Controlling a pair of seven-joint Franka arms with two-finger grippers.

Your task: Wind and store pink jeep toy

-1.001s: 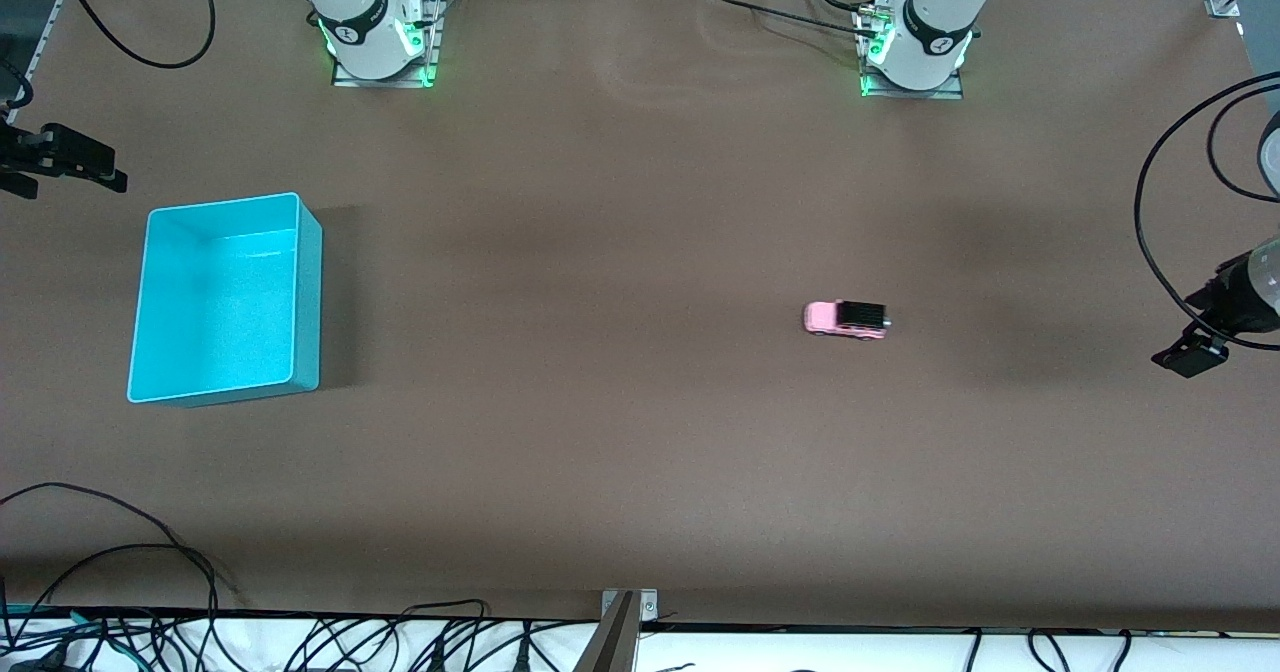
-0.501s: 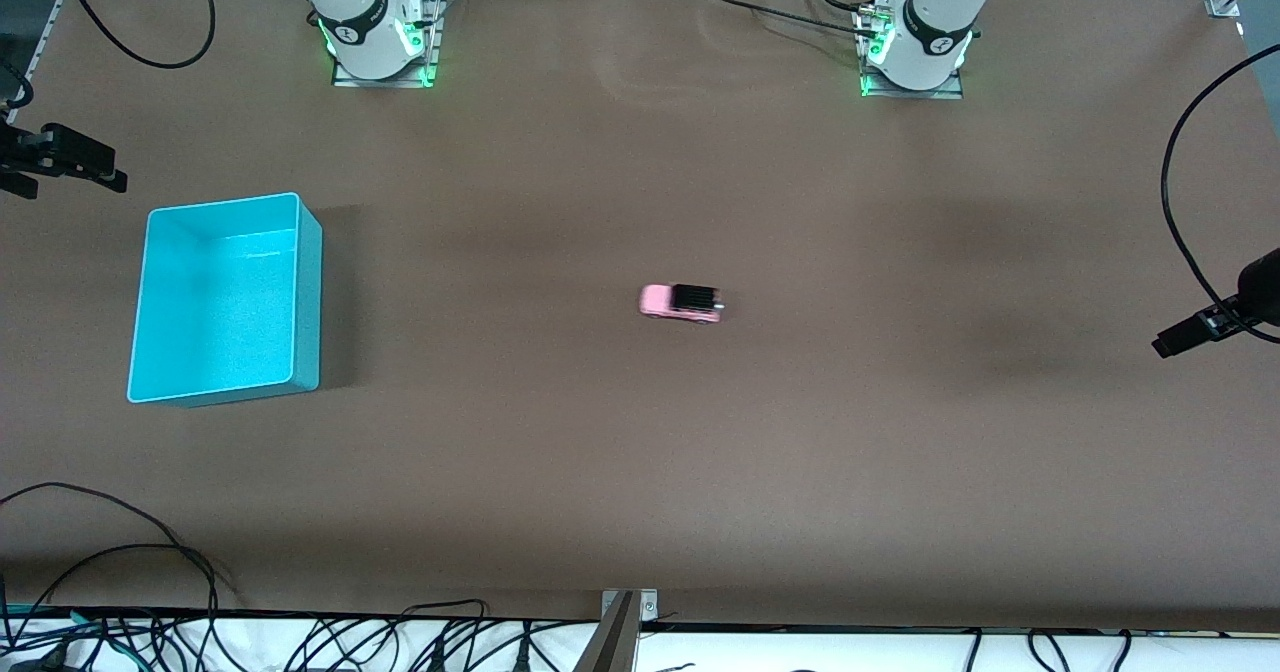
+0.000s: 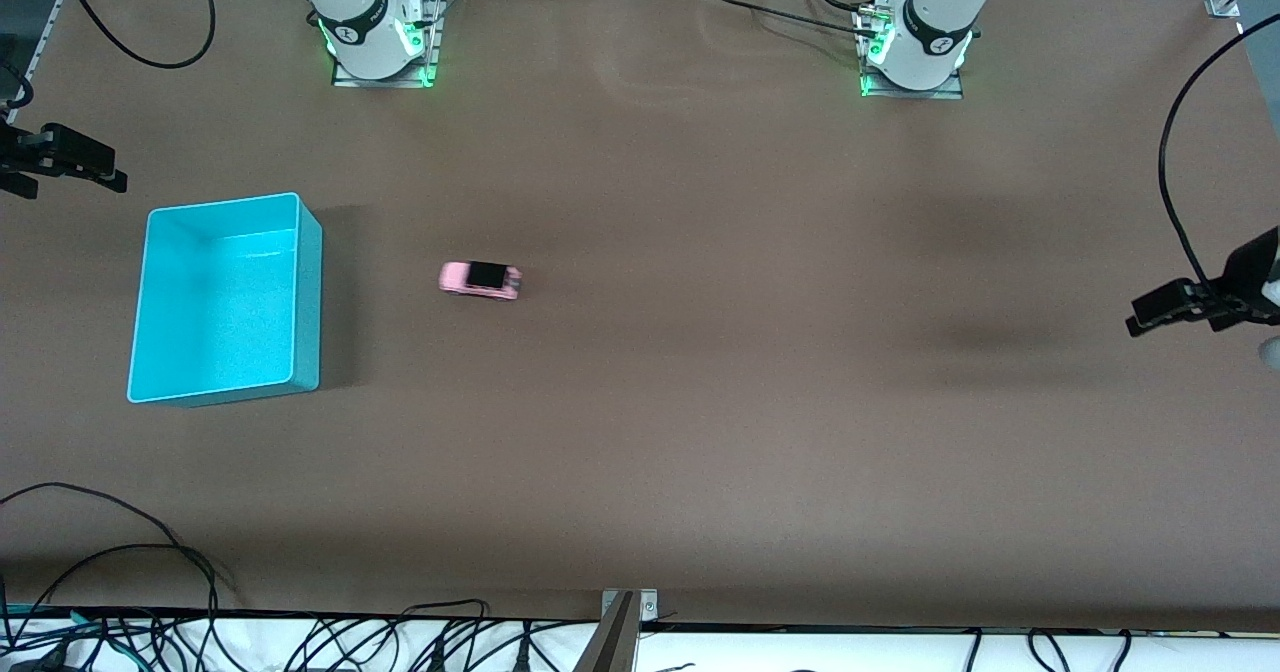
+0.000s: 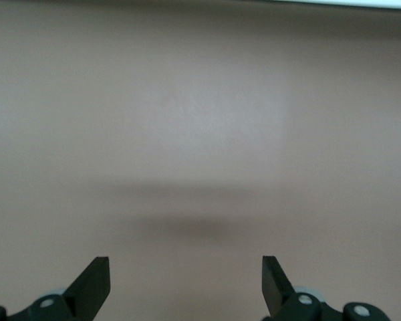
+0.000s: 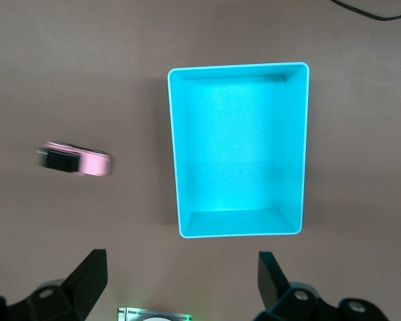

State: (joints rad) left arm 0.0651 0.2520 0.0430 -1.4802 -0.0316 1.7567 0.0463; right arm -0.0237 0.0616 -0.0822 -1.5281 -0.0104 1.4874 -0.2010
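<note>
Brown table (image 3: 700, 432) fills nearly the whole front view, its covering running from the two arm bases along one long edge to a cable-strewn edge nearest the front camera. Most of that surface lies bare, with wide open room in the middle and toward the left arm's end.

Next in size, the turquoise box (image 3: 225, 297) sits toward the right arm's end of the table, open-topped, upright and with nothing inside; the right wrist view looks straight down into it (image 5: 237, 150). Bare table surrounds all four of its walls, and it stands well in from the table's edges.

The right gripper (image 3: 60, 157) hangs at the table's edge at the right arm's end, up in the air, close to the box's corner nearest the bases. Its fingers (image 5: 87, 274) stand wide apart and hold nothing. This arm waits.

The left gripper (image 3: 1165, 310) is out at the left arm's end of the table, over bare covering. Its fingers (image 4: 93, 281) are likewise spread wide with nothing between them, only table and a soft shadow below.

Smallest, the pink jeep toy (image 3: 481, 279) stands on its wheels on the table near the box's long wall, apart from it, with a strip of bare table between, and slightly blurred in both views (image 5: 75, 161). Neither gripper touches it.
</note>
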